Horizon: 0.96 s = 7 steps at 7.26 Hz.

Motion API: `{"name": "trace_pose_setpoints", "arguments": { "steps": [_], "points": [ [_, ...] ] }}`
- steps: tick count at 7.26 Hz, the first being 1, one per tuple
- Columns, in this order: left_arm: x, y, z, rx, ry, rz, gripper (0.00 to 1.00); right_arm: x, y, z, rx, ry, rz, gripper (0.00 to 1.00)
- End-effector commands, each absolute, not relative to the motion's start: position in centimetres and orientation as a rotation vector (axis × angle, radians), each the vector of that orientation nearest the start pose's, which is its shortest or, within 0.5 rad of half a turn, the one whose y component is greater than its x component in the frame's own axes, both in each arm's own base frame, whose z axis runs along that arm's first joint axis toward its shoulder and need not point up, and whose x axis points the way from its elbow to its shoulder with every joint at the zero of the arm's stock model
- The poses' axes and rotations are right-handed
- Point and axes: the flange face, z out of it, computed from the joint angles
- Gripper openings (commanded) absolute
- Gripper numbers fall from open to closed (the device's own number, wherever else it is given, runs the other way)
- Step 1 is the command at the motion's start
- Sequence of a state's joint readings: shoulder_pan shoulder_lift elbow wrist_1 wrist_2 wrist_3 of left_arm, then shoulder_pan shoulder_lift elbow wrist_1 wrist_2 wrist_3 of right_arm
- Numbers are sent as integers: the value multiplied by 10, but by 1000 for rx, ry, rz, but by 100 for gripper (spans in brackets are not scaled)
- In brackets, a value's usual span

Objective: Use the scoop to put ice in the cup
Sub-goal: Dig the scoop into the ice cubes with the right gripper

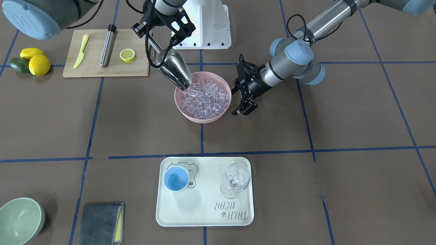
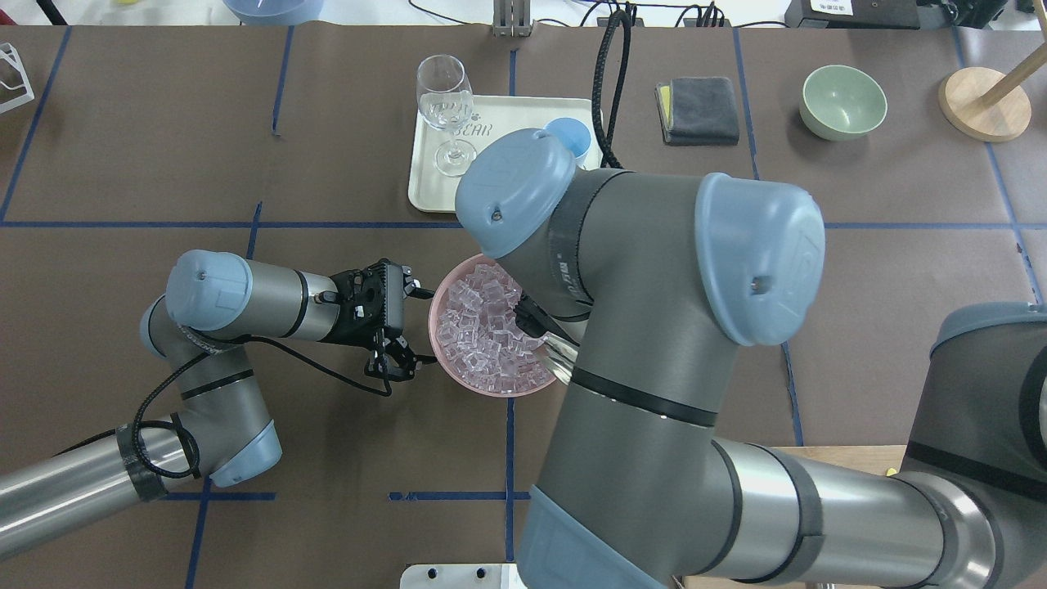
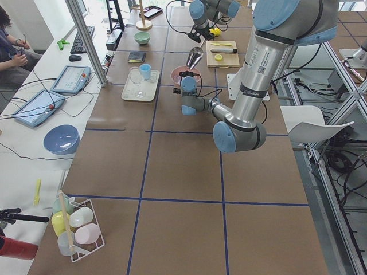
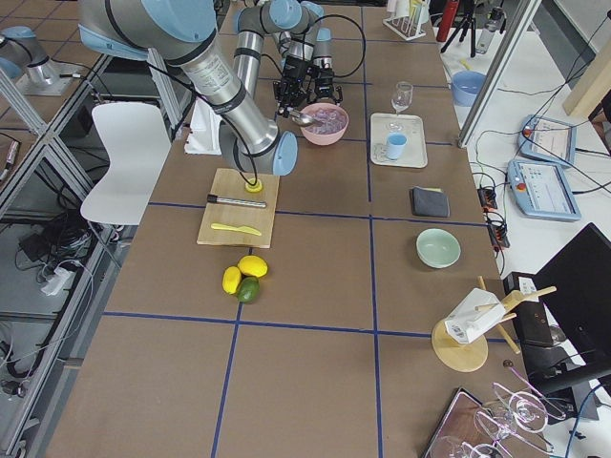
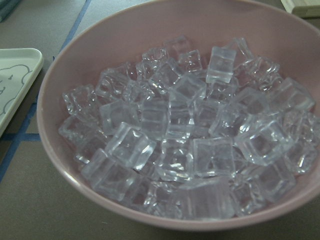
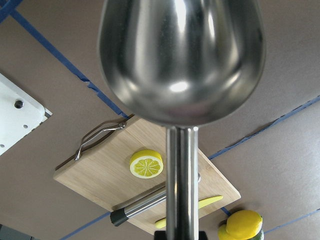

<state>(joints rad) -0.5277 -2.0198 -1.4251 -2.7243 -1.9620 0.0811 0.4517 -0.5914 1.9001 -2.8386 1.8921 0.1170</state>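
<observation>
Scoop, handle clamped in right gripper, mouth at ice in pink bowl, frame centre; left gripper spread empty beside it; cup lower centre, well apart, so an overfilled blade may shed cubes en route.

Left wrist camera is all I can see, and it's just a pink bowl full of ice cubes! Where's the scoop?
Observer: The right gripper holds the scoop, tipped down with its tip at the ice, by the pink bowl's robot-side rim.
Operator: Is any ice in the cup yet?
Observer: No, the cup looks empty.
Operator: Where is it?
Observer: On a white tray across the table from the robot, apart from an upright wine glass.
</observation>
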Motion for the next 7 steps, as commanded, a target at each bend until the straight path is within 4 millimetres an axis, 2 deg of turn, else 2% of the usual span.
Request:
{"name": "trace_pose_setpoints", "arguments": {
  "steps": [1,2,3,5,6,7],
  "points": [
    [524,-416,341,1209,1018,1183,100,-486,-347,97,-205,-261,-995,0],
    [523,-415,340,1212,1019,1182,100,-492,-350,103,-231,-238,-990,0],
    [524,-415,342,1210,1019,1183,100,-488,-352,106,-239,-185,-987,0],
    [524,-415,340,1212,1021,1181,100,-481,-350,98,-262,-157,-1010,0],
    [524,-415,340,1212,1021,1181,100,-491,-336,101,-269,-149,-1039,0],
    [524,-415,340,1212,1021,1181,100,-497,-335,101,-275,-142,-1045,0]
  ]
}}
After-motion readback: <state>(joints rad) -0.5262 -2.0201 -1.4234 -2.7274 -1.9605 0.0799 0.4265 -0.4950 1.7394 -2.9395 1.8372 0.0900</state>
